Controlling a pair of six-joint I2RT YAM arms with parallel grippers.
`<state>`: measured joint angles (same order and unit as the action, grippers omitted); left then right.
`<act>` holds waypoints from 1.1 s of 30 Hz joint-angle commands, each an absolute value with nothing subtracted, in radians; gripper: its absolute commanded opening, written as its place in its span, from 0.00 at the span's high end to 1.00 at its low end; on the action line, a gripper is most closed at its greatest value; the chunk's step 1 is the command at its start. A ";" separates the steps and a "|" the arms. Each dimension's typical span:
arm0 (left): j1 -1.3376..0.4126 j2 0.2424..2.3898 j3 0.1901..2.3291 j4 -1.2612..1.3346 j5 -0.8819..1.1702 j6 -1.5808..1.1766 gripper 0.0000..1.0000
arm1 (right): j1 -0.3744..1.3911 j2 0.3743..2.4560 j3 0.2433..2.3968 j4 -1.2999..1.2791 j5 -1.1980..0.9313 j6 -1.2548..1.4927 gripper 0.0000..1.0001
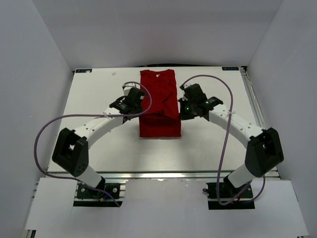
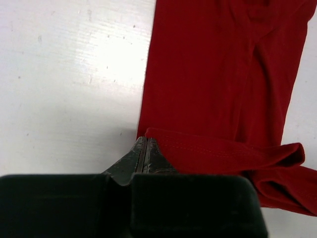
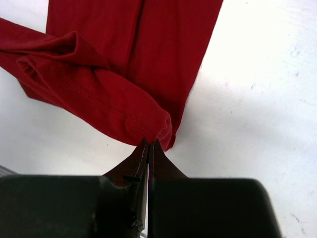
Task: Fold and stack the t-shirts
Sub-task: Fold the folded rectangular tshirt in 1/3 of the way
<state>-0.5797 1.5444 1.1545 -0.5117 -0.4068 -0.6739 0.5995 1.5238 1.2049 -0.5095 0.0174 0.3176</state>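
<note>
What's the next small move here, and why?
Probably carry the pinched hem of the plain red cloth t-shirt toward its collar, both arms together. The left gripper and right gripper are each shut on a hem corner, and the hem reaches only about halfway up.

Bench [image 1: 208, 144] lies bare either side of the shirt [image 1: 158, 106]; left arm [image 1: 99, 126] and right arm [image 1: 237, 124] flank it; walls [image 1: 34, 74] hem the bench.

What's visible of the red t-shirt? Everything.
Plain bright red t-shirt, soft cloth, no print, lies lengthwise on the white table, folded to a narrow strip, collar at the far end. A stitched hem is doubled across its middle, wrinkled; the shut left gripper and right gripper each pinch one end.
</note>
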 commanded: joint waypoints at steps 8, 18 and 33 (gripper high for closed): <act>-0.456 1.675 1.298 -0.480 -0.311 -0.572 1.00 | 0.537 1.669 1.361 -0.454 -0.041 0.249 1.00; -0.397 1.848 1.439 -0.453 -0.244 -0.511 1.00 | 0.469 1.842 1.508 -0.446 -0.094 0.227 1.00; -0.347 2.054 1.663 -0.474 -0.216 -0.456 1.00 | 0.453 2.031 1.676 -0.414 -0.101 0.248 1.00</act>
